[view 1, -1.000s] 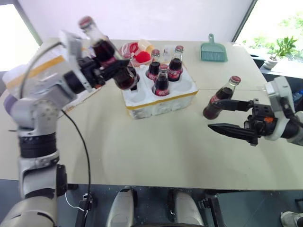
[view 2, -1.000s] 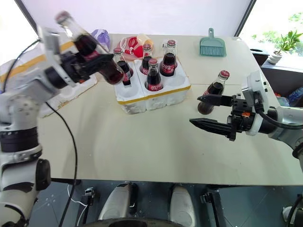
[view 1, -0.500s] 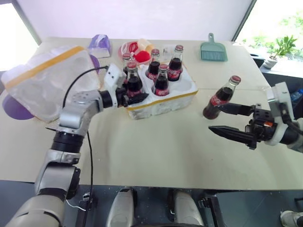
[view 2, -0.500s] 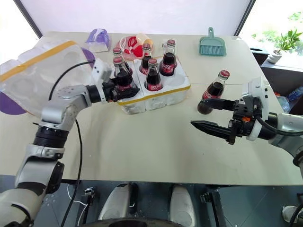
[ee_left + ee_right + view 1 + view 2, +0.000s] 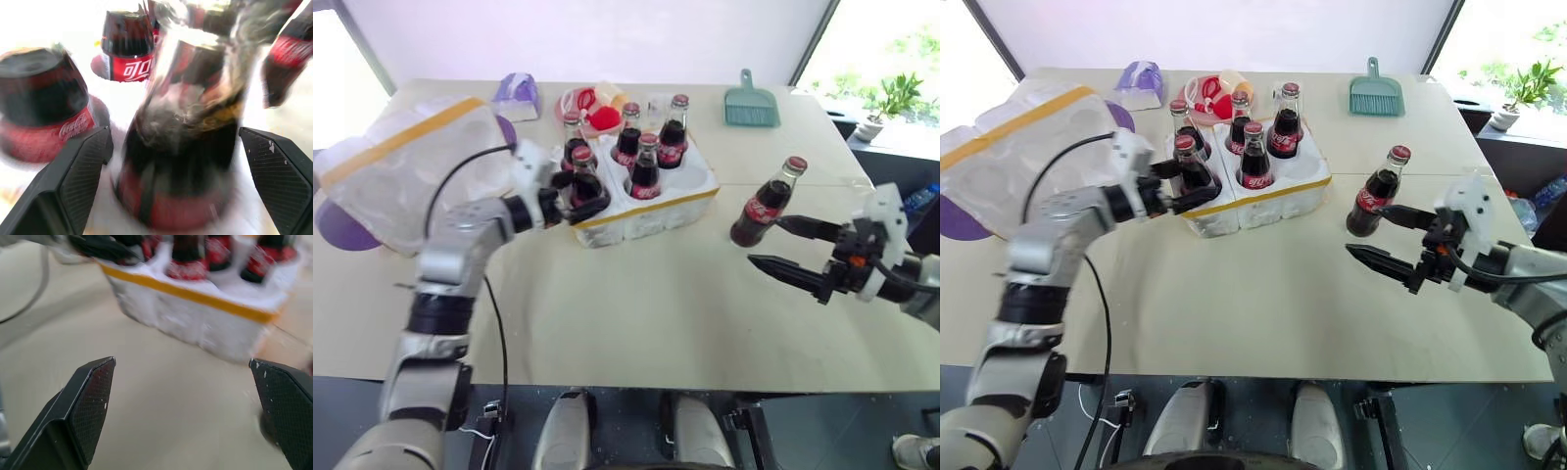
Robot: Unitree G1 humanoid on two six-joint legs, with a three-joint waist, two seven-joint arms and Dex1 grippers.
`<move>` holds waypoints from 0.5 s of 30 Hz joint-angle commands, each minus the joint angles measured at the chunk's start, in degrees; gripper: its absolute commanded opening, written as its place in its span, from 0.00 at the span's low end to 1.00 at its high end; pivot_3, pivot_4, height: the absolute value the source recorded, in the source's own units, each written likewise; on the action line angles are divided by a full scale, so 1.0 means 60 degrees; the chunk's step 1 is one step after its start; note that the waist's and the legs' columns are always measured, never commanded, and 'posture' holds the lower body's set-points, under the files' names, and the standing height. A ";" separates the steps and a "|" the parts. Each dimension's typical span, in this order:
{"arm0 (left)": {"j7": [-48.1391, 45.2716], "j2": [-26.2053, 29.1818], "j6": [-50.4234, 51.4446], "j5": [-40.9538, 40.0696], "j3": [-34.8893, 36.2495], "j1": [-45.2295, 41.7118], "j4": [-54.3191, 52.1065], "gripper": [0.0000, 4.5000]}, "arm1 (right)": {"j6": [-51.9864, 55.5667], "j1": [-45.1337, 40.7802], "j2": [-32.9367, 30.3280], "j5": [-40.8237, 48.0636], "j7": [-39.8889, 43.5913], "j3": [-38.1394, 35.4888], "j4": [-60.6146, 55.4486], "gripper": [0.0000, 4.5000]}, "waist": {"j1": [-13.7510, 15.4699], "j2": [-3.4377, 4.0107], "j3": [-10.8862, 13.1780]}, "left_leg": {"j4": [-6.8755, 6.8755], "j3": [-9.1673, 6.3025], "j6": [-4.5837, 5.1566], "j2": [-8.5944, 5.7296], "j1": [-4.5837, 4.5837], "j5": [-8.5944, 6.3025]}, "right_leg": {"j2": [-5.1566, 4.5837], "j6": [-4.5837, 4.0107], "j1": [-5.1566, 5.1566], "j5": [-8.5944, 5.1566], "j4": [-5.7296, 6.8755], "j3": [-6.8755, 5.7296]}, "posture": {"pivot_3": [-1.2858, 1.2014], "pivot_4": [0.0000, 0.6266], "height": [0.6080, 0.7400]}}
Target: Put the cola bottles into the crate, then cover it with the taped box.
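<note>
Standing now in the crate's (image 5: 651,211) front-left well, the fifth cola bottle (image 5: 584,176) was aloft a second ago; left fingers (image 5: 88,161) released, flanking it. Right fingers (image 5: 791,271) spread, lower, beside the sixth bottle (image 5: 766,201) on the desk (image 5: 636,313). Taped box (image 5: 406,166) far left.

6 cola bottles (image 5: 1372,190), 1 crate (image 5: 1263,201), 1 taped box (image 5: 1023,147), 1 dustpan (image 5: 1376,94).

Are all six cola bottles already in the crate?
No, one bottle stands on the table, apart from the crate and next to the right gripper.
</note>
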 commanded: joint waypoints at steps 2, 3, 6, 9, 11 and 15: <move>-0.0429 0.1413 0.2563 -0.3533 0.2360 0.0344 -0.2668 0.99 | 0.0028 0.0697 0.0804 0.0170 -0.0991 -0.1052 -0.0469 1.00 | -0.0048 0.0001 -0.0001 | 0.0004 -0.0001 0.0000 0.0001 -0.0003 0.0000 | 0.0000 0.0000 -0.0001 0.0000 0.0002 0.0001 | 0.52 0.24 0.97; -0.0657 0.1835 0.3043 -0.4224 0.2656 0.0646 -0.3126 0.99 | -0.0008 0.0778 0.1040 0.0078 -0.1269 -0.1037 -0.0472 1.00 | -0.0063 0.0006 -0.0003 | 0.0007 0.0002 -0.0001 0.0001 0.0003 0.0000 | -0.0001 0.0001 0.0007 0.0001 0.0001 0.0004 | 0.52 0.24 0.97; -0.0998 0.2676 0.3623 -0.5202 0.2735 0.1538 -0.4373 0.99 | -0.0268 0.0498 0.1642 -0.0442 -0.2148 -0.0668 -0.0258 1.00 | -0.0072 0.0021 -0.0012 | 0.0007 0.0009 -0.0002 0.0000 0.0041 -0.0001 | -0.0002 -0.0004 0.0041 -0.0003 -0.0003 0.0015 | 0.52 0.24 0.97; -0.1176 0.3040 0.3080 -0.4521 0.1753 0.2343 -0.5381 0.99 | -0.0537 -0.0217 0.2156 -0.0832 -0.2707 -0.0159 0.0214 1.00 | -0.0027 0.0022 -0.0012 | 0.0008 0.0010 -0.0003 -0.0001 0.0040 0.0000 | -0.0001 -0.0043 0.0040 -0.0023 -0.0007 0.0016 | 0.52 0.24 0.97; -0.1072 0.2951 0.2622 -0.3955 0.1128 0.2542 -0.5518 0.99 | -0.0898 -0.0625 0.2369 -0.1294 -0.2887 0.0224 0.0527 1.00 | -0.0003 0.0022 -0.0011 | 0.0013 0.0012 -0.0005 -0.0007 0.0037 0.0001 | -0.0002 -0.0049 0.0041 -0.0024 -0.0010 0.0023 | 0.52 0.24 0.97; -0.0418 0.2242 0.2057 -0.3279 0.0277 0.2164 -0.5119 0.99 | -0.1378 -0.1461 0.2708 -0.1952 -0.3153 0.0850 0.1421 1.00 | -0.0011 0.0022 -0.0011 | 0.0014 0.0011 -0.0004 -0.0009 0.0029 0.0001 | -0.0002 -0.0048 0.0037 -0.0023 -0.0014 0.0023 | 0.52 0.24 0.97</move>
